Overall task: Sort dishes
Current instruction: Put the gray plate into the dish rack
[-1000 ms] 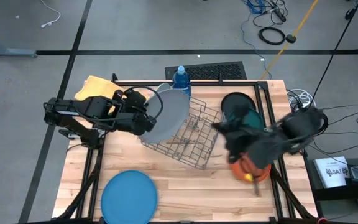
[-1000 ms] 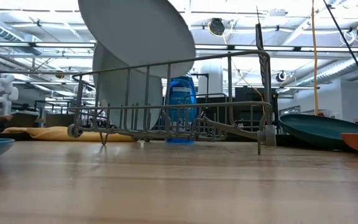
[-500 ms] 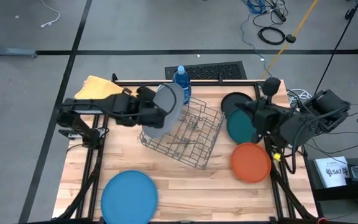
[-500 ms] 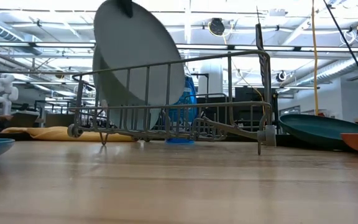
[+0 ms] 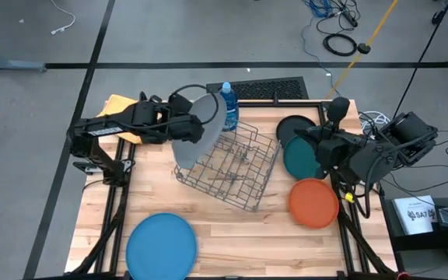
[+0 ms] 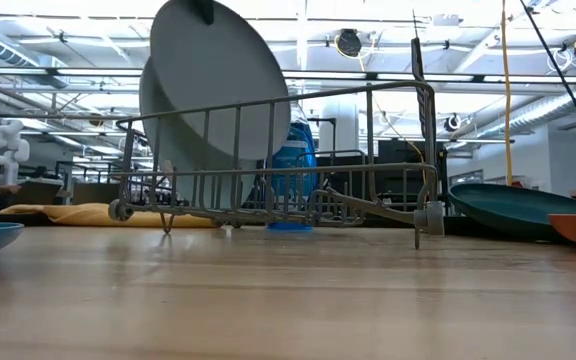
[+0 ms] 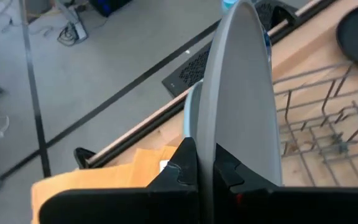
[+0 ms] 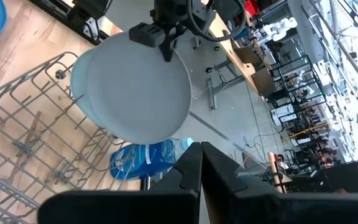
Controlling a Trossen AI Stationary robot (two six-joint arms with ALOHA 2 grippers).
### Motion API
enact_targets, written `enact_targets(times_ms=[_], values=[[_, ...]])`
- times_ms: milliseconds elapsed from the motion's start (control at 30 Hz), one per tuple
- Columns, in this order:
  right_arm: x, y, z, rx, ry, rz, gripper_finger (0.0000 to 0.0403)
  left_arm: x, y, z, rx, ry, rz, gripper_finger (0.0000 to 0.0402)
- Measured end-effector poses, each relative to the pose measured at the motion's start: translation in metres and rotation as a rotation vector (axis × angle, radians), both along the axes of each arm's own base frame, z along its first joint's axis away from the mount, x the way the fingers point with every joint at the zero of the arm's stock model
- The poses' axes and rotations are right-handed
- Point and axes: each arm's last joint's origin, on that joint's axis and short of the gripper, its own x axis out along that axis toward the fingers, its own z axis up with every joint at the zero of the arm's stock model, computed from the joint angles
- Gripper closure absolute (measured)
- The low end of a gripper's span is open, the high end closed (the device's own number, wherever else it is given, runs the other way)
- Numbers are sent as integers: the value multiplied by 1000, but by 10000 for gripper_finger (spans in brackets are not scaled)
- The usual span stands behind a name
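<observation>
A blue plate point(image 5: 161, 244) is lying at the table's near edge. The left gripper point(image 5: 187, 127) is pinching a grey plate point(image 5: 207, 128) upright over the wire rack point(image 5: 229, 166). The right gripper point(image 5: 320, 148) is hanging pressed together over the teal plate point(image 5: 300, 159).

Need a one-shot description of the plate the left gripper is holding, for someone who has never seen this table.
Find the wire rack mid-table. At its far-left end, the left gripper pinches a grey plate by its top rim, on edge. A second pale plate stands just behind it in the rack; the held one is nearer and higher, with the dark fingers clamped on its rim.
</observation>
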Motion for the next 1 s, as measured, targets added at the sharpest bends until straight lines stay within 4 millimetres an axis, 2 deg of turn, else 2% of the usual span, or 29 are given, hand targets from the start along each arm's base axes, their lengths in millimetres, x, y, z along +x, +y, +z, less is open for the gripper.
enact_targets(times_ms=[200, 567, 1000], values=[[0, 0, 0, 6, -4, -3, 403, 2, 1, -4, -9, 21, -1, 402], [4, 2, -1, 28, -18, -14, 403, 31, 2, -35, -43, 129, -3, 402], [5, 2, -1, 32, -21, -18, 403, 28, 3, -33, -40, 105, 21, 402]])
